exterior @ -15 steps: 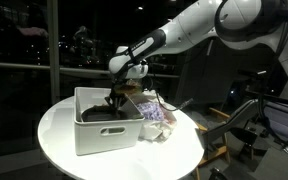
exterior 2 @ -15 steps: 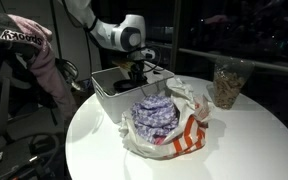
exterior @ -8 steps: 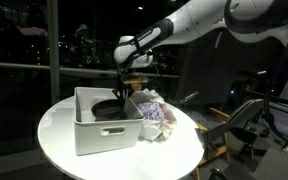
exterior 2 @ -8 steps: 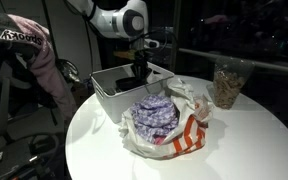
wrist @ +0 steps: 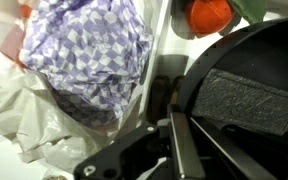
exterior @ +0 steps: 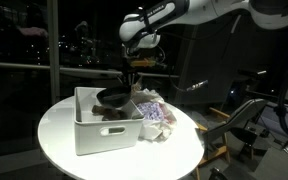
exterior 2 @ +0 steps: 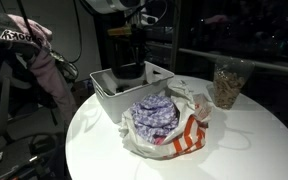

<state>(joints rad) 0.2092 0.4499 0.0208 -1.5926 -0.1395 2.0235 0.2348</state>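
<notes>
My gripper [exterior: 130, 76] hangs above the white bin [exterior: 94, 135], shut on the rim of a black bowl [exterior: 112, 98]. The bowl is lifted clear of the bin's floor and tilts down from the jaws [exterior 2: 129, 66]. In the wrist view my gripper [wrist: 176, 125] pinches the bowl's edge, and the bowl [wrist: 269, 50] fills the right side with a dark grey textured pad [wrist: 246, 97] lying in it. A purple checked cloth [wrist: 84, 50] lies just left of the bowl, in a white and orange plastic bag [exterior 2: 189, 135].
The bin [exterior 2: 109, 95] and the bag stand on a round white table [exterior 2: 244, 140]. A clear jar of brown bits [exterior 2: 227, 85] stands at the table's far side. An orange ball [wrist: 209, 12] shows by the bowl. A jacket [exterior 2: 24, 50] hangs on a chair beside the table.
The gripper has risen from inside the bin, carrying the black bowl up with it. The bin, bag and jar have not moved.
</notes>
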